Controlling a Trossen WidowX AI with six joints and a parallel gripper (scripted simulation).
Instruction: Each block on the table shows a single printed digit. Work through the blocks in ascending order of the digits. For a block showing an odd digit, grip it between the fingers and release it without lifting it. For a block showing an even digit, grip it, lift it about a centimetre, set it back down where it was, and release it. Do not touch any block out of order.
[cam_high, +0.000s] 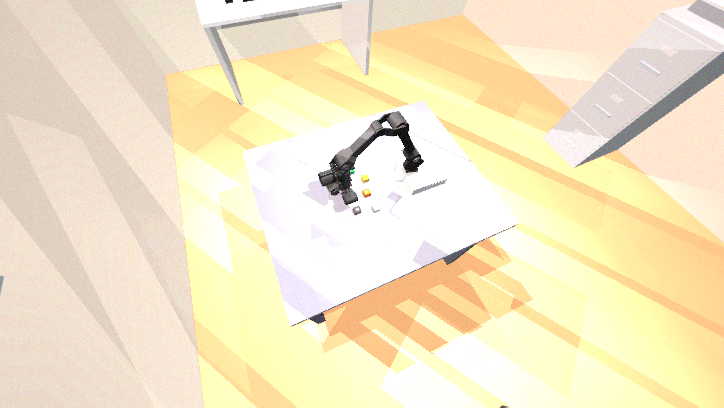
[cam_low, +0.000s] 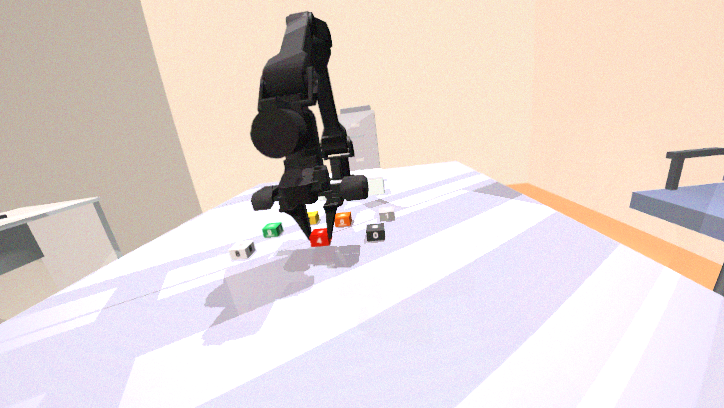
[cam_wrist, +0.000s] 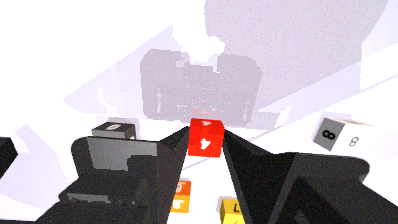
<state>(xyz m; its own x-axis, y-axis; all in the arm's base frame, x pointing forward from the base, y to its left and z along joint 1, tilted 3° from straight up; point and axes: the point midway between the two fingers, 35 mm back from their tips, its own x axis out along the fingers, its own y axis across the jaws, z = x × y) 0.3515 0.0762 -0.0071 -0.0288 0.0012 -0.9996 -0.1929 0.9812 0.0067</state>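
My gripper (cam_high: 341, 192) (cam_low: 320, 235) (cam_wrist: 205, 131) is shut on the red block (cam_low: 320, 237) (cam_wrist: 205, 137), with a fingertip against each side. The red block shows a 4 and appears slightly raised off the table. A black block (cam_high: 357, 210) (cam_low: 375, 233) (cam_wrist: 114, 130) shows 0, a pale grey block (cam_high: 375, 208) (cam_low: 387, 216) shows 1. A yellow block (cam_high: 365, 178) (cam_low: 313, 217) (cam_wrist: 231, 212) shows 7, a white block (cam_low: 242, 250) (cam_wrist: 342, 135) shows 8. The digits on the orange block (cam_high: 366, 192) (cam_low: 343, 219) (cam_wrist: 181, 196) and green block (cam_high: 352, 171) (cam_low: 272, 230) are unclear.
The black block and the white block stand on either side of the gripper in the wrist view. The orange and yellow blocks stand toward the arm's base. A pale ridged object (cam_high: 429, 186) lies near the base on the table (cam_high: 364, 263) (cam_low: 354, 324).
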